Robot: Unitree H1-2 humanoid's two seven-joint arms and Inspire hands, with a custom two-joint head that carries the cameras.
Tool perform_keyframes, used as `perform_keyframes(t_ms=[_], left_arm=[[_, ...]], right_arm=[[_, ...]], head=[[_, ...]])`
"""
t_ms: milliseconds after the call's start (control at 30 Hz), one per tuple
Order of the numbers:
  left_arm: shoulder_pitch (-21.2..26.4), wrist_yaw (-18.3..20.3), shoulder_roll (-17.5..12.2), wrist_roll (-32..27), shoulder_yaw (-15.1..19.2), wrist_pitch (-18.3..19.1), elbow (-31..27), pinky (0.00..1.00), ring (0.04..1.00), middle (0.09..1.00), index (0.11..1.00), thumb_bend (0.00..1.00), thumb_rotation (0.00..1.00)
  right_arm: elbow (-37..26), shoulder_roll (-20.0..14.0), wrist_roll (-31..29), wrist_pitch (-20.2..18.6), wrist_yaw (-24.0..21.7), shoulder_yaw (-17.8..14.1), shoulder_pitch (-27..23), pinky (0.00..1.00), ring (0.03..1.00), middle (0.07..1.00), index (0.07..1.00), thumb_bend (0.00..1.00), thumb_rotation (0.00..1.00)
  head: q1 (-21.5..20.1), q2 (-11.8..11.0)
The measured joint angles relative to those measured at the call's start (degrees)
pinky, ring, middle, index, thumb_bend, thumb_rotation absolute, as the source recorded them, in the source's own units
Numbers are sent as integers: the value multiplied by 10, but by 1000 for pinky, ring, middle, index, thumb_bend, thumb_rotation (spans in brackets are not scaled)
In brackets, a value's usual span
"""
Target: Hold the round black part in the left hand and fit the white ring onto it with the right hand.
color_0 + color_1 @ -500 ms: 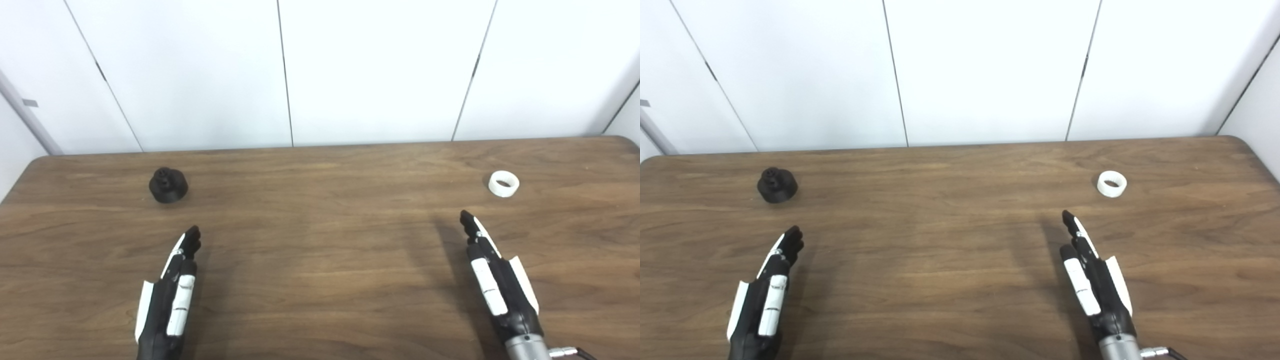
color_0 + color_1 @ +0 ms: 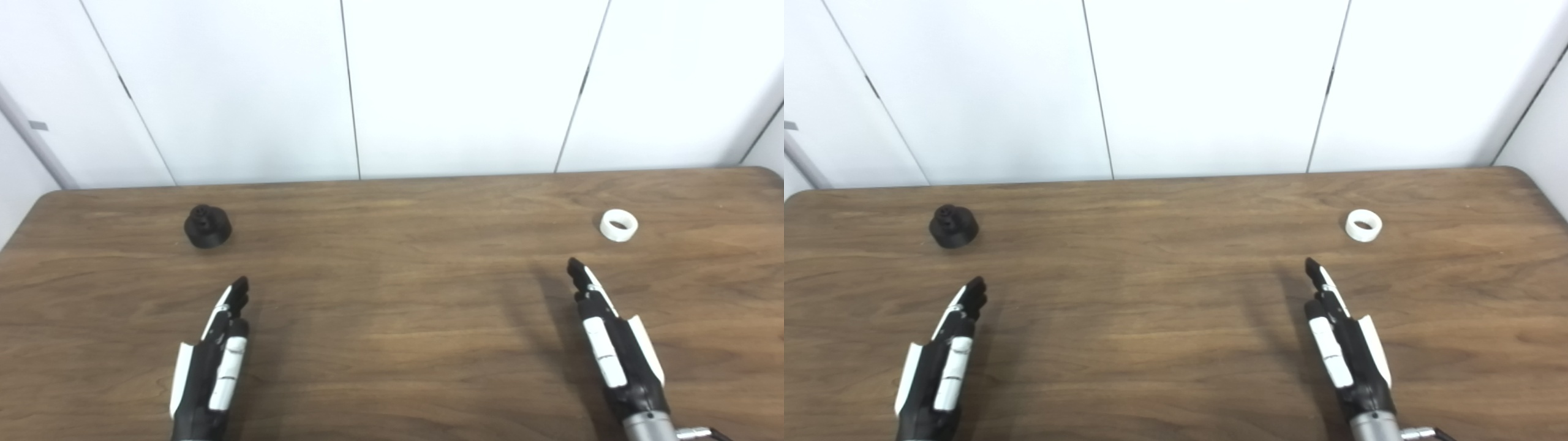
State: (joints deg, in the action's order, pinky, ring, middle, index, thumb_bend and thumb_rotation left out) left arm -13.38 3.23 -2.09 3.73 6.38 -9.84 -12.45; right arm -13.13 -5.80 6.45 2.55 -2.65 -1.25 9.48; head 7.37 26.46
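**Both hands flat and empty, parts untouched on the table**

The left hand (image 2: 211,361) comes in from the bottom left and lies low over the wooden table (image 2: 392,294), fingers stretched out straight and pressed close together, pointing away from the robot and leaning slightly to the right. It is seen edge-on, thumb side up, so the white back plates show along its length and the dark fingertips (image 2: 239,288) lead. It holds nothing; the fingers are extended, not curled.

The right hand (image 2: 612,349) mirrors it from the bottom right: fingers straight, close together, pointing away and leaning slightly to the left, with the metal wrist cuff at the frame's bottom edge. It too holds nothing and its fingers are extended. How far either thumb stands off from the fingers cannot be told from this angle. Each hand throws a soft shadow on the wood beside it.

The black part (image 2: 207,226) sits on the table at far left, beyond the left hand's fingertips and a little to their left, well apart from them. It is round, with a narrower knob on top.

The ring (image 2: 618,225) lies at far right, opening tipped toward the camera, beyond the right fingertips and slightly to their right, near but clear of them.

Behind the table stands a white panelled wall (image 2: 392,86).
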Motion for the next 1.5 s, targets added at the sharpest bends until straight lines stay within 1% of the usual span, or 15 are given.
perform_keyframes(t_ms=[67, 100, 167, 233, 267, 333, 367, 467, 700, 767, 1000, 1100, 1200, 1400, 1500], left_arm=[[0, -2, 1, 8, -3, 3, -1, 989, 951, 941, 929, 580, 860], [0, -3, 3, 13, -5, 6, -2, 986, 951, 940, 928, 585, 858], [0, -5, 4, 25, -9, 16, -4, 965, 945, 937, 923, 604, 844], [0, -7, 6, 31, -14, 23, -5, 954, 940, 933, 919, 611, 835], [0, -8, 6, 33, -17, 23, -5, 944, 936, 931, 917, 608, 826], [0, -10, 6, 41, -20, 23, -5, 937, 931, 927, 913, 606, 814], [0, -11, 7, 42, -21, 23, -5, 935, 929, 925, 911, 605, 809], [0, -14, 8, 47, -26, 23, -5, 925, 925, 922, 904, 610, 784], [1, -24, 11, 46, -39, 25, -4, 915, 926, 924, 898, 585, 718], [1, -25, 12, 46, -43, 25, -4, 913, 926, 922, 894, 586, 709], [3, -32, 13, 46, -49, 23, -1, 863, 911, 913, 883, 579, 657], [4, -35, 13, 50, -51, 23, 0, 844, 908, 914, 884, 581, 637], [5, -42, 13, 54, -53, 23, 1, 834, 901, 908, 880, 588, 617], [5, -52, 14, 67, -57, 23, 1, 820, 893, 903, 880, 591, 594], [5, -55, 14, 77, -59, 24, 1, 802, 883, 899, 878, 608, 547]], right_arm=[[4, -1, -5, 1, -4, -3, 0, 1000, 999, 982, 986, 506, 1000], [7, -2, -9, 1, -7, -5, 1, 1000, 1000, 984, 988, 507, 1000], [10, -3, -15, 4, -12, -8, 0, 1000, 1000, 982, 987, 528, 1000], [11, -5, -17, 5, -15, -11, 0, 1000, 1000, 982, 990, 532, 1000], [11, -5, -18, 6, -17, -12, 0, 1000, 1000, 984, 994, 530, 1000], [12, -6, -23, 7, -19, -14, 0, 1000, 1000, 988, 999, 520, 1000], [13, -7, -26, 7, -20, -15, 0, 1000, 1000, 989, 1000, 518, 1000], [14, -7, -38, 7, -27, -19, 0, 1000, 1000, 999, 1000, 511, 1000], [20, -10, -66, 13, -45, -26, -1, 1000, 1000, 1000, 1000, 476, 1000], [21, -10, -61, 12, -46, -27, -2, 1000, 1000, 998, 1000, 511, 1000], [24, -12, -34, 14, -40, -29, -5, 1000, 1000, 996, 1000, 476, 1000], [29, -24, -33, 20, -40, -29, -5, 1000, 1000, 996, 1000, 465, 1000], [30, -32, -33, 23, -40, -29, -5, 1000, 1000, 999, 1000, 464, 1000], [30, -32, -32, 23, -40, -28, -5, 1000, 1000, 997, 1000, 455, 1000], [30, -32, -32, 23, -40, -28, -5, 1000, 1000, 995, 1000, 465, 1000]], head=[[26, -6], [26, -6], [46, -11], [48, -11], [69, -13], [70, -15], [90, -20], [112, -27], [138, -39], [146, -42], [159, -47], [160, -49], [159, -48], [158, -43], [157, -40]])
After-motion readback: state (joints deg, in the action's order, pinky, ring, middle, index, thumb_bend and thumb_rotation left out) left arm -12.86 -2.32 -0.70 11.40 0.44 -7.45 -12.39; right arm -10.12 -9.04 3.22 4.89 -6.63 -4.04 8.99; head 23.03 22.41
